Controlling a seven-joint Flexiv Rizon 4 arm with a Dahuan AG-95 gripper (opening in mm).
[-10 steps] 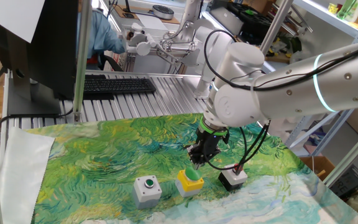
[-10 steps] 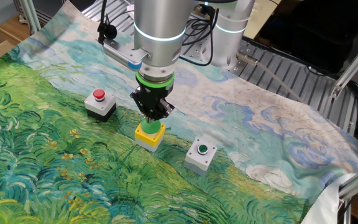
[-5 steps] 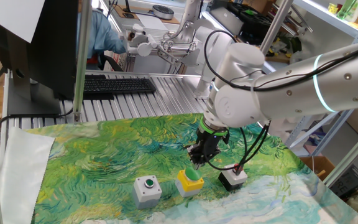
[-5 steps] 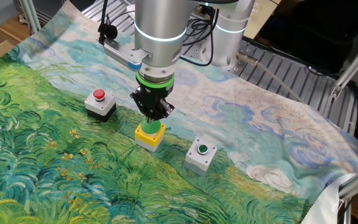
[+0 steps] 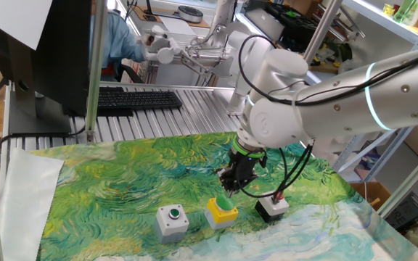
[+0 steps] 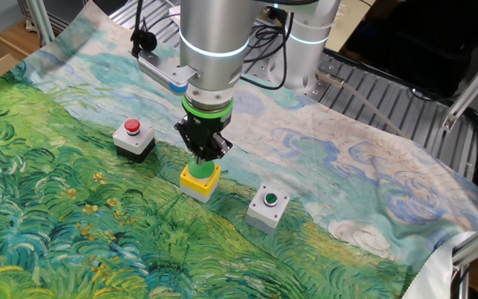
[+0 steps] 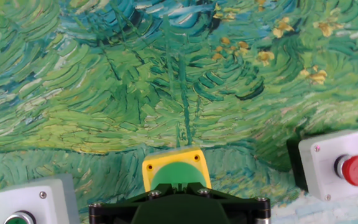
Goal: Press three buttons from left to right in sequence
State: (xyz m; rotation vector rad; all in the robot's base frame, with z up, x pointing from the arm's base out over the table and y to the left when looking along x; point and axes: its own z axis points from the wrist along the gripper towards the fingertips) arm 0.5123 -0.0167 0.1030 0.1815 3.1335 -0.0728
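Three button boxes stand in a row on the painted cloth. The grey box with a small green button (image 5: 172,221) (image 6: 267,207) (image 7: 27,202) is at one end. The yellow box with a large green dome (image 5: 222,211) (image 6: 199,179) (image 7: 173,167) is in the middle. The black box with a red button (image 5: 272,207) (image 6: 134,137) (image 7: 337,168) is at the other end. My gripper (image 5: 229,190) (image 6: 203,156) (image 7: 179,186) points straight down, shut, its tips right at the top of the green dome. Whether they press it I cannot tell.
The cloth (image 6: 73,224) covers the table; its far edge meets a ribbed metal surface (image 5: 158,119) with a black keyboard (image 5: 136,99). A metal post (image 5: 93,72) stands at the back left. Cables hang from the arm near the black box.
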